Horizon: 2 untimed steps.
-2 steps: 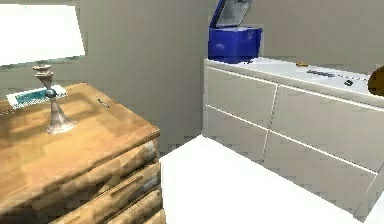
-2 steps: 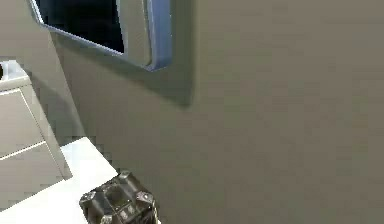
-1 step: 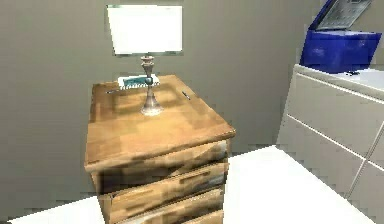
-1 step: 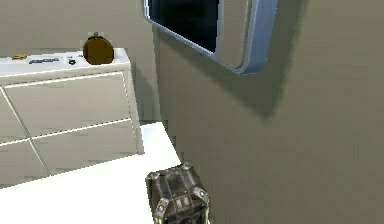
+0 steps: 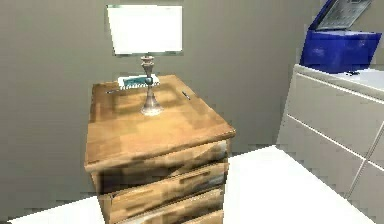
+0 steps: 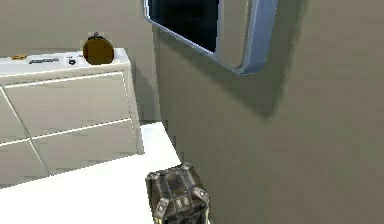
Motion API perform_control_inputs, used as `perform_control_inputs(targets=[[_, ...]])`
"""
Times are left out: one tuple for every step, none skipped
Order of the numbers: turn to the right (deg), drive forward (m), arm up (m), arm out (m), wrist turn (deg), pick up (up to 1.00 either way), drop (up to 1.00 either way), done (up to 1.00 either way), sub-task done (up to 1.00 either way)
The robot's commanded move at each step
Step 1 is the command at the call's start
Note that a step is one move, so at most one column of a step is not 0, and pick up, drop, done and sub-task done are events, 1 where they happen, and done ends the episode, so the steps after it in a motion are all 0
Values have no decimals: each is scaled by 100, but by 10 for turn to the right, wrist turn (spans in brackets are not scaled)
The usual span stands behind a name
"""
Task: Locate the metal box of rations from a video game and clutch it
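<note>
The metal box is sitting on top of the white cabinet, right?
Not quite. The metal box is sitting on the floor near the wall, not on top of the white cabinet. The arm side view shows it.

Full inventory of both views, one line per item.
dresser: 1, brown wood, forward view's centre, on the white floor
table lamp: 1, white shade, metal base, on the dresser top
flat thing: 1, teal and white, on the dresser behind the lamp base
white cabinet: 1 per view, forward view's right and arm side view's left; cannot tell if they are one unit
open box: 1, blue, on the cabinet, forward view
round thing: 1, brown, on the cabinet, arm side view
framed panel: 1, blue-grey frame, dark face, on the wall
metal box: 1, dark grey-brown, on the floor, arm side view's bottom
</note>
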Motion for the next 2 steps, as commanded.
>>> perform_control_inputs(targets=[[0,0,0,42,0,0,0,0,0],[0,0,0,0,450,0,0,0,0]])
